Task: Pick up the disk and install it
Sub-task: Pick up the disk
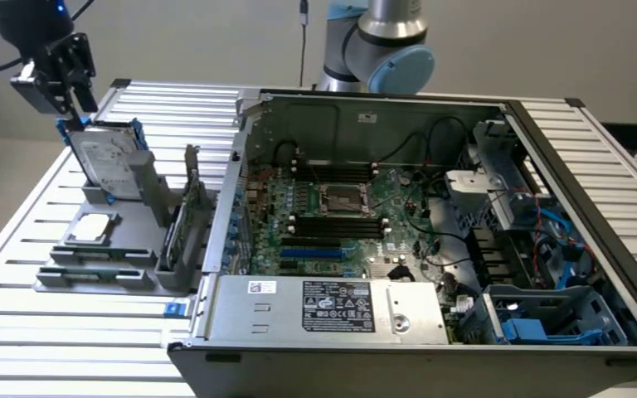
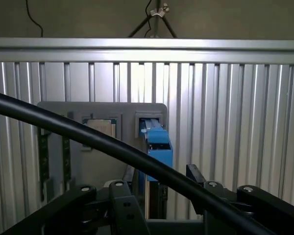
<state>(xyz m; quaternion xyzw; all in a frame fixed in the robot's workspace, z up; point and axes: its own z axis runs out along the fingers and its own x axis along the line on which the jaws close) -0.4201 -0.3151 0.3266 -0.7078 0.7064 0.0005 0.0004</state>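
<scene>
The disk [image 1: 109, 162], a silver-grey drive with a white label in a blue carrier, stands upright in a grey holder [image 1: 130, 239] at the exterior view's left.

desk [image 1: 59, 340]: ribbed aluminium slats | on it, exterior view's left: grey fixture plate [image 1: 139, 242] | just beside: open computer case [image 1: 407, 369]

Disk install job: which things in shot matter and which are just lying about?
For the job:
disk, upright in the grey holder
gripper, open, just above the disk
open computer case

Lying about:
silver chip
upright circuit card
</scene>
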